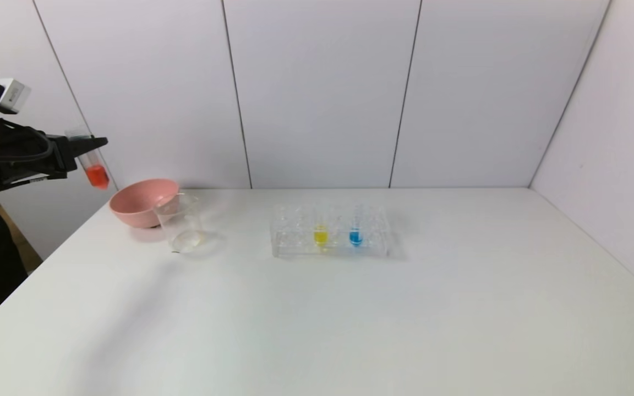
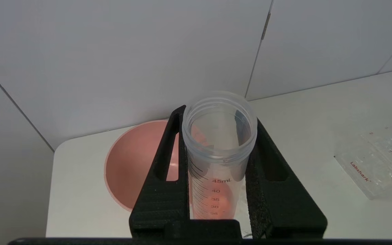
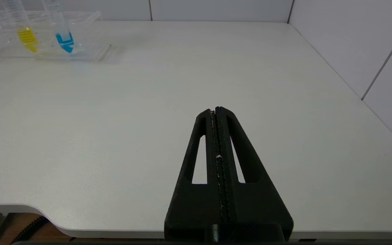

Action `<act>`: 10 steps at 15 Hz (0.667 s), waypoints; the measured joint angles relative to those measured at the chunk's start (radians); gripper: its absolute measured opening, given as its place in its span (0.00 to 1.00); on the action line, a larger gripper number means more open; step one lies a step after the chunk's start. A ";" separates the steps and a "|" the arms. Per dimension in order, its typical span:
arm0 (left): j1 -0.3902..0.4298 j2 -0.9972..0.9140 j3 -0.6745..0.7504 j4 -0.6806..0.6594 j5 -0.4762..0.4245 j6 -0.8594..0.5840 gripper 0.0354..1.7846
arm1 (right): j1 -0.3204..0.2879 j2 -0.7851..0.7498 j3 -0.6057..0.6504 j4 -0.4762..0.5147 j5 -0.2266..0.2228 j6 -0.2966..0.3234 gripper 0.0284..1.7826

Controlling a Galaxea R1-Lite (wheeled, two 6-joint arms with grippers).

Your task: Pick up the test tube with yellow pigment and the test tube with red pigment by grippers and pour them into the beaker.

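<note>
My left gripper (image 1: 88,144) hangs high at the far left, past the table's left edge, shut on the test tube with red pigment (image 1: 95,169). In the left wrist view that tube (image 2: 218,160) stands upright between my fingers (image 2: 163,170), its open mouth toward the camera. The beaker (image 1: 182,223) stands empty on the table, right of and below the held tube. The test tube with yellow pigment (image 1: 320,234) stands in the clear rack (image 1: 295,245), also seen in the right wrist view (image 3: 26,37). My right gripper (image 3: 215,109) is shut and empty, low over the table's near right edge.
A pink bowl (image 1: 141,201) sits just behind the beaker, below my left gripper (image 2: 131,163). A tube with blue liquid (image 1: 355,235) stands in the rack beside the yellow one. White walls close the back and right side of the white table (image 1: 350,319).
</note>
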State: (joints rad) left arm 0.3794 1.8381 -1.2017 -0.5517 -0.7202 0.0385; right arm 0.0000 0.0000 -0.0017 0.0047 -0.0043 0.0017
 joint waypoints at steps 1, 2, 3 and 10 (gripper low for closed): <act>-0.002 0.011 -0.004 -0.007 0.004 0.006 0.25 | 0.000 0.000 0.000 0.000 0.000 0.000 0.05; -0.003 0.018 -0.009 -0.008 0.003 0.011 0.25 | 0.000 0.000 0.000 0.000 0.000 0.000 0.05; -0.004 0.024 -0.014 -0.007 0.001 0.019 0.25 | 0.000 0.000 0.000 0.000 0.000 0.000 0.05; -0.033 0.056 -0.026 0.042 0.007 0.169 0.25 | 0.000 0.000 0.000 0.000 0.000 0.000 0.05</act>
State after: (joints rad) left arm 0.3464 1.8938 -1.2277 -0.5098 -0.7130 0.2077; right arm 0.0000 0.0000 -0.0017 0.0043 -0.0047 0.0017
